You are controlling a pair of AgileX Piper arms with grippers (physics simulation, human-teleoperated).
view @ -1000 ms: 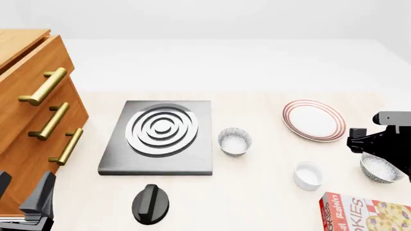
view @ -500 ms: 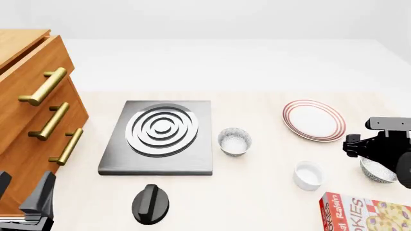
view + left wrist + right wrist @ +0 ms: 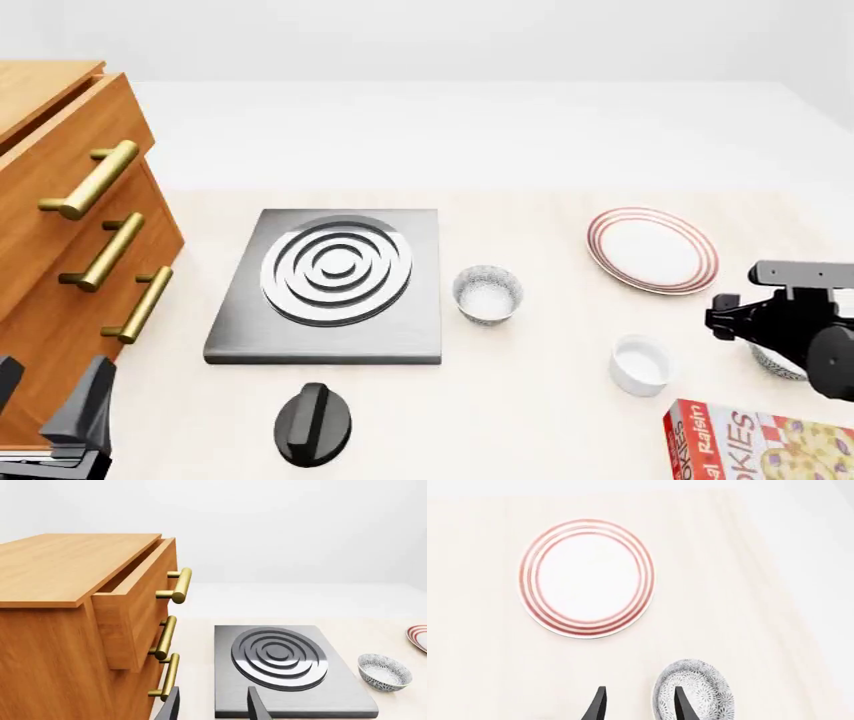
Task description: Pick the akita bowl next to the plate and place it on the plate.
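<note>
1. Since the earlier front frames my right arm had shifted leftward and lower in that view, covering more of the akita bowl [image 3: 771, 360]; everything else on the table held its position
2. I read the right gripper [image 3: 638, 704] in its wrist view: jaws spread with a clear gap, one finger over the bowl's near rim and the other finger over bare table just beside it; nothing was pinched
3. In the front view the right gripper's fingers were hidden behind the arm's black body
4. The akita bowl sat on the table [image 3: 534, 420] near the right edge, upright, close to the plate [image 3: 651, 250] but not touching it, on the side nearer me
5. The plate lay flat and bare, red rings round its rim
6. The twin bowl [image 3: 487, 293] stood just right of the stove slab [image 3: 330, 285], well apart from the plate
7. A white ramekin [image 3: 641, 364] stood between the twin bowl and the akita bowl, with a cookie box [image 3: 754, 442] nearer me
8. A black knob [image 3: 314, 424] lay in front of the slab
9. The left gripper [image 3: 211, 707] hung low beside the wooden drawer cabinet [image 3: 80, 625], jaws parted and holding nothing
</note>
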